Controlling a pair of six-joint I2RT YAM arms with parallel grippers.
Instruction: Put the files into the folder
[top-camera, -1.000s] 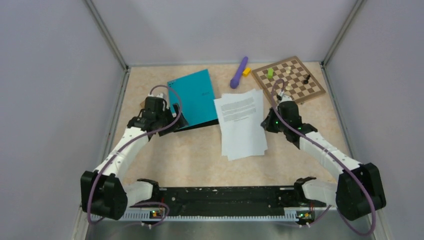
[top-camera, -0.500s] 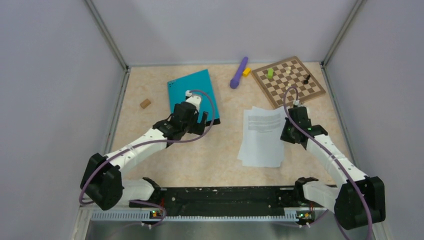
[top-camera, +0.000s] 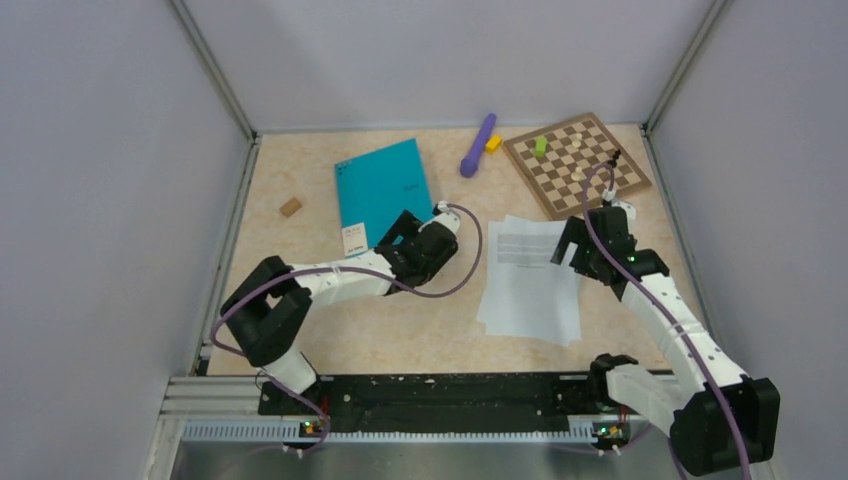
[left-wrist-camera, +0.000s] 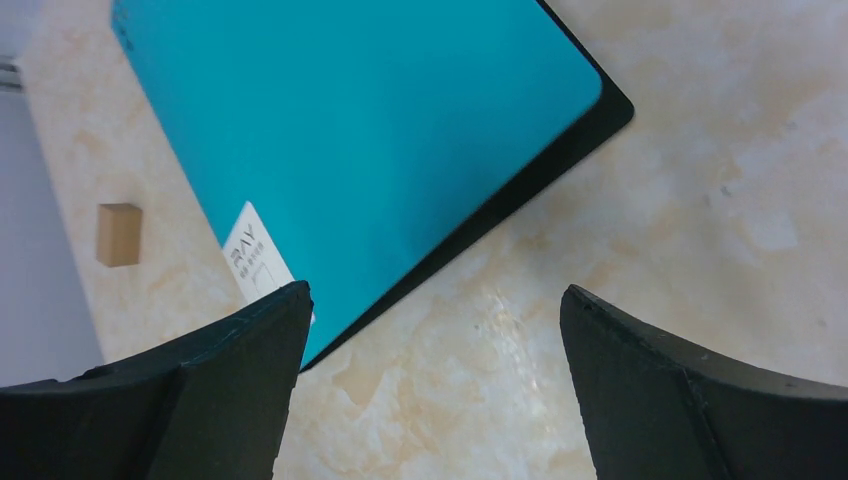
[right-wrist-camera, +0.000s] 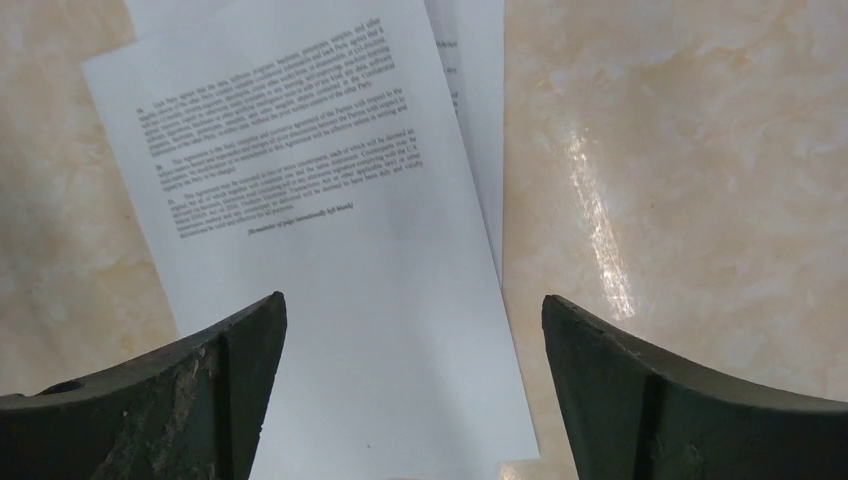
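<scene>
The folder (top-camera: 383, 190) lies shut, teal cover up, in the upper middle of the overhead frame. The files (top-camera: 530, 285) are fanned at centre right, well apart from it. Both the left gripper (top-camera: 402, 236) and the right gripper (top-camera: 568, 246) stand with jaws spread wide and hold nothing. The likely trouble is the closed cover: it sits flush on the counter (top-camera: 420, 320), so a finger may skate over the edge or push the folder away. The offset sheets could also separate or crumple if only the top one is pinched. The left wrist view shows the black lower leaf peeking past the teal edge, and the white label. The right wrist view shows the staggered sheet edges. Only the overhead shows the chessboard (top-camera: 577, 160) near the files.
</scene>
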